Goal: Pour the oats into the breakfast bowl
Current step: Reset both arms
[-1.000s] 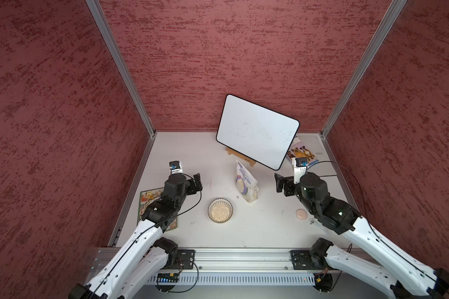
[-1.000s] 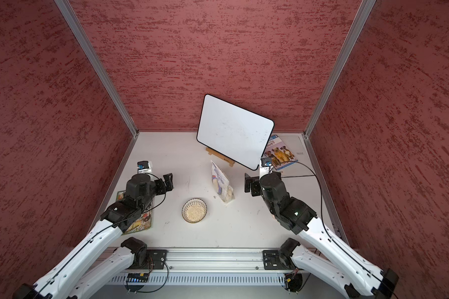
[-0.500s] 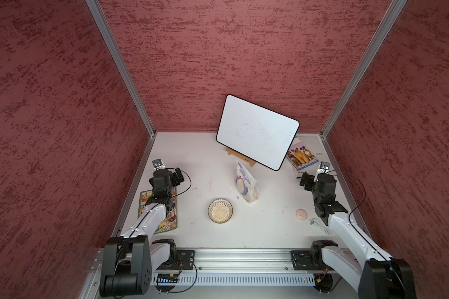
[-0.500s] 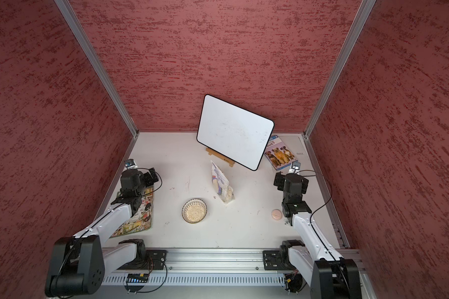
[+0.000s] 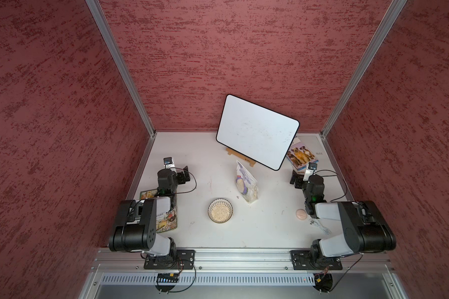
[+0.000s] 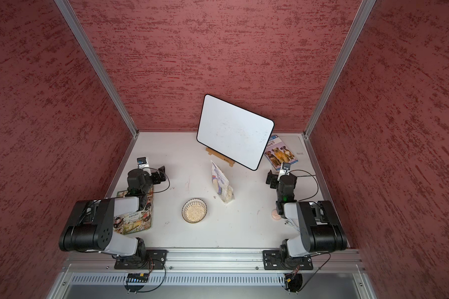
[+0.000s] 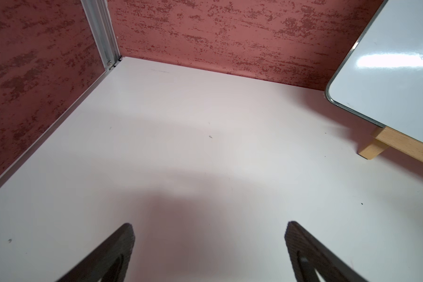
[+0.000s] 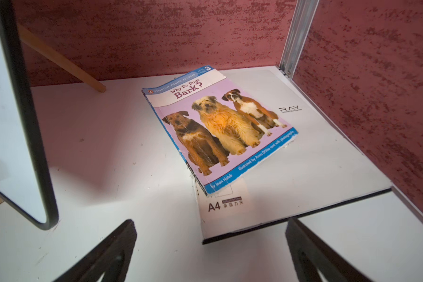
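Observation:
The oats pouch, clear with a white label, stands upright mid-table. Pale oat flakes lie in the breakfast bowl, a small round white bowl just in front of and left of the pouch. My left gripper sits low at the table's left side, open and empty, well left of the pouch. In the left wrist view its fingertips frame only bare table. My right gripper is at the right side, open and empty, facing a book.
A whiteboard leans on a wooden easel at the back. A dog book lies on a white folder at the back right. A picture book lies under my left arm. A pinkish disc and white cable lie near my right arm.
Both arms have pulled back from beside the pouch and folded down at their own sides of the table. Both grippers stayed open. Pouch and bowl have not moved.

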Action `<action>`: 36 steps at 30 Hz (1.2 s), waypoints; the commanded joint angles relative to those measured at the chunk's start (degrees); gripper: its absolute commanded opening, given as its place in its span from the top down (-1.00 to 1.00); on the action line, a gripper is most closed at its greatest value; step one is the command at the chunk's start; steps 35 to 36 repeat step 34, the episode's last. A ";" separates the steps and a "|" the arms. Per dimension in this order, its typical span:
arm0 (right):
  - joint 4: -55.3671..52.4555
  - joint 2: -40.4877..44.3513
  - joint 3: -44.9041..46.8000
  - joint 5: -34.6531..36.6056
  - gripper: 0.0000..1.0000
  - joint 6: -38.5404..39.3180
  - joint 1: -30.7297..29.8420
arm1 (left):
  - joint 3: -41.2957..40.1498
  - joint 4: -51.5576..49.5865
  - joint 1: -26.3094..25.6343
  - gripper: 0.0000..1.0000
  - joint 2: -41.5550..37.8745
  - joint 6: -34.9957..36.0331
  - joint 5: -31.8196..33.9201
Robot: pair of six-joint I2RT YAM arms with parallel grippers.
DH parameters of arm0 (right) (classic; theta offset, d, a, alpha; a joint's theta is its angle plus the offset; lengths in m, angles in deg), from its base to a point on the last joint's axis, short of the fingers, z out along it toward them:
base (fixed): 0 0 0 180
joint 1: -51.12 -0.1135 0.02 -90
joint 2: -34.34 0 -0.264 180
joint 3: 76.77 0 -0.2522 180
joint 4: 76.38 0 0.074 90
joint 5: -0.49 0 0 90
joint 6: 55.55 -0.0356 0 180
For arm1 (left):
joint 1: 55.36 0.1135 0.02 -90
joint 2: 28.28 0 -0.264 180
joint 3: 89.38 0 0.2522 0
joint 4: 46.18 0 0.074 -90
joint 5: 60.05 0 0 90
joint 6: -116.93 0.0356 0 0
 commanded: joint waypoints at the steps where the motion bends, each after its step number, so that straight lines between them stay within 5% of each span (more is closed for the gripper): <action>1: 9.45 -1.06 0.09 -4.04 -0.97 1.61 0.42 | -3.55 11.92 0.24 -1.00 0.71 0.46 -0.93; 10: 0.77 -1.21 -4.57 -6.76 -0.98 2.70 0.41 | -1.34 8.62 -2.96 -1.00 1.27 1.20 7.25; 36: -0.99 -1.06 -5.46 -8.89 -0.98 3.58 0.39 | -1.32 8.83 -3.57 -1.00 1.37 1.63 8.02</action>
